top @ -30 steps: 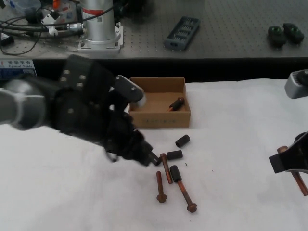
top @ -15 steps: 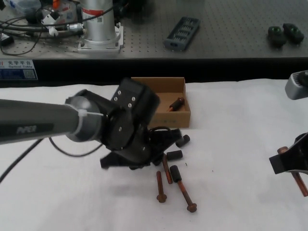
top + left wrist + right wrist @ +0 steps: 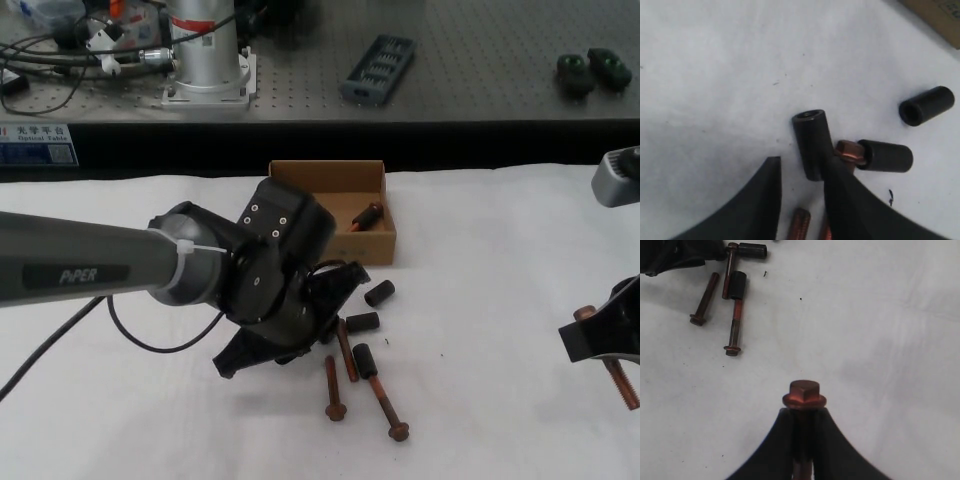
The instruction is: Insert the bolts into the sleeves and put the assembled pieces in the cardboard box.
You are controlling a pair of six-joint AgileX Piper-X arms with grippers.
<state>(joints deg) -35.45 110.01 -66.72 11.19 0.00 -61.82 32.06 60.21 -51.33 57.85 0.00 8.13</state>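
1. The left tool (image 3: 802, 165) is spread, its 2 fingers (image 3: 757, 210) apart just above the cloth-covered table (image 3: 480, 250), and it pinches nothing.
2. A black sleeve (image 3: 811, 142) lies on its side at the mouth of that gap. Its near end sits between the fingertips, close against 1 finger and with bare cloth between it and the other.
3. Just beyond that same finger lies a second sleeve (image 3: 886, 156), with a copper bolt head (image 3: 846, 151) right at its open end.
4. A third sleeve (image 3: 926, 105) lies farther out from the left tool, apart from the other 2.
5. The cardboard box (image 3: 330, 180) stands just past the left tool, on the far side from its arm. In it lies 1 assembled piece (image 3: 368, 215), on the side toward the right tool.
6. Back from the left tool's fingertips, a loose bolt (image 3: 333, 388) lies on the cloth. Just beside it is a sleeved bolt (image 3: 383, 400), with its black sleeve at the end away from the head.
7. The right tool (image 3: 803, 415) is pressed together on a held bolt (image 3: 804, 394). It pinches the shank just under the head, and the head sticks out past the fingertips.
8. The right tool hangs well apart from the left tool and from the scattered bolts and sleeves.
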